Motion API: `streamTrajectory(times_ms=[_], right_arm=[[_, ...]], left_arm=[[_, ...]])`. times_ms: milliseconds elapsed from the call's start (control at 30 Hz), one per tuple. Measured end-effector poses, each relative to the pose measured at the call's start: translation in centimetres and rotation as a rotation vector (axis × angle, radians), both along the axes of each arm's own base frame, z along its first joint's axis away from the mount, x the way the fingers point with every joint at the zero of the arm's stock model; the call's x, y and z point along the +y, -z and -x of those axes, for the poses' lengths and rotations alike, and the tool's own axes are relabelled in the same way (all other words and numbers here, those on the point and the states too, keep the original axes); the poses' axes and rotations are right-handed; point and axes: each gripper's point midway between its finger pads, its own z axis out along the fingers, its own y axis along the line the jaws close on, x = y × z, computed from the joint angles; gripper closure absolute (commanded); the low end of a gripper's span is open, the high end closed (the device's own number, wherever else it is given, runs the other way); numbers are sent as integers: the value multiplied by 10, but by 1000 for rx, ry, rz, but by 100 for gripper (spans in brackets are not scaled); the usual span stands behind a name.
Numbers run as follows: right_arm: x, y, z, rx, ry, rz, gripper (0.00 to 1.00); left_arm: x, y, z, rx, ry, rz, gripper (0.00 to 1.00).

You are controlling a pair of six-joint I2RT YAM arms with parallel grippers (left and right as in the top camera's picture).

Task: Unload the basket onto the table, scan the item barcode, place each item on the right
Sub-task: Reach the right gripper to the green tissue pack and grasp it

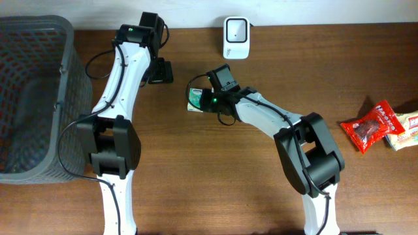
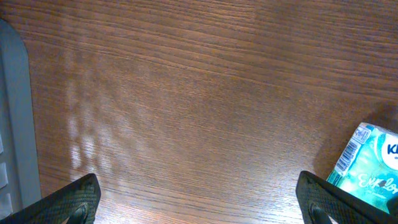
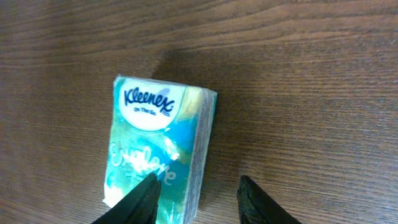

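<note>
- The pack [image 3: 155,143], a film-wrapped pocket pack of tissues, lies flat on the bench [image 1: 215,176] near its middle. It is some way short of the scanner [image 1: 236,37] at the far edge.
- The right gripper [image 3: 199,182] is held low over the pack with its jaws partly open. One finger [image 3: 140,199] is seen over the printed face, the other [image 3: 261,202] over bare wood just beside the pack's long side. Nothing is clamped.
- The left gripper [image 2: 198,180] is spread as wide as it goes and is empty, over bare bench just beside the pack.
- The barcode [image 2: 350,151] is seen from the left wrist on a narrow side panel of the pack, not on the top face.
- The pack is judged to be very light, soft and easily squashed, with a slick wrapper that may slide under a loose pinch.
- Hold is best taken across the two long sides, near the middle, with the fingers brought down past the top face so that it is spanned and not pressed.
- The barcode panel should be left uncovered, and the squeeze kept gentle, since crumpled film could distort the code for the scanner.
- The pack may be nudged along the bench if only one finger meets it.
</note>
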Motion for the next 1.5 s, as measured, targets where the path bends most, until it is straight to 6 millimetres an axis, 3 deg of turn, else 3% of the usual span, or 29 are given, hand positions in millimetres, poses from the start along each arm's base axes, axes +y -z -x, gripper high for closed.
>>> streamTrajectory(times_ms=[100, 367, 400, 467, 600, 667, 800, 933, 1133, 1233, 1367, 1500], right_arm=[[0, 5, 1, 11, 4, 1, 79], [12, 4, 4, -1, -10, -11, 86], [12, 4, 4, -1, -8, -12, 84], [12, 4, 3, -2, -9, -12, 56], [10, 8, 5, 9, -6, -2, 55], [10, 9, 5, 11, -6, -1, 57], [11, 10, 6, 9, -12, 0, 72], [17, 8, 5, 6, -9, -25, 96], [20, 4, 1, -15, -13, -38, 96], [16, 3, -1, -25, -47, -10, 96], [-16, -7, -8, -10, -88, 138, 96], [-50, -45, -32, -85, -118, 353, 96]], left_arm=[[0, 0, 0, 0, 0, 0, 1], [0, 0, 0, 0, 0, 0, 1], [0, 0, 0, 0, 0, 0, 1], [0, 0, 0, 0, 0, 0, 1], [0, 0, 0, 0, 0, 0, 1], [0, 0, 0, 0, 0, 0, 1], [0, 0, 0, 0, 0, 0, 1], [0, 0, 0, 0, 0, 0, 1], [0, 0, 0, 0, 0, 0, 1], [0, 0, 0, 0, 0, 0, 1], [0, 0, 0, 0, 0, 0, 1], [0, 0, 0, 0, 0, 0, 1]])
